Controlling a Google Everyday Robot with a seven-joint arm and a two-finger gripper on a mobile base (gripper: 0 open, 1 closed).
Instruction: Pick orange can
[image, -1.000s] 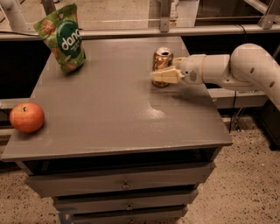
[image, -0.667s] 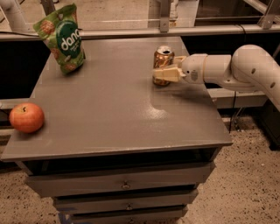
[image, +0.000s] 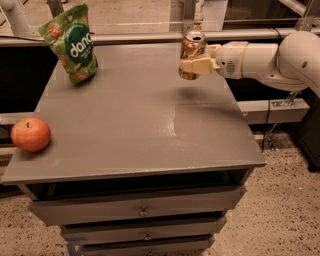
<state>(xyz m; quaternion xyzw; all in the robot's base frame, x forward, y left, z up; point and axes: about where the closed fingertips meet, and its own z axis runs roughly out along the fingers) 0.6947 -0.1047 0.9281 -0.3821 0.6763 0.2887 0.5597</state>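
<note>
The orange can (image: 190, 49), coppery with a silver top rim, is held upright in the air above the far right of the grey table (image: 135, 120). My gripper (image: 192, 61) reaches in from the right on a white arm and is shut around the can's middle. One cream finger (image: 196, 65) crosses the can's front; the other is hidden behind it. The can's base is clear of the table.
A green snack bag (image: 71, 42) stands at the far left corner. A round orange-red apple (image: 31, 134) lies at the left front edge. Drawers (image: 142, 211) sit under the tabletop. A metal rail (image: 150, 36) runs behind the table.
The gripper has closed in on the can and now grips its middle. The bag and apple have not moved on the table.
</note>
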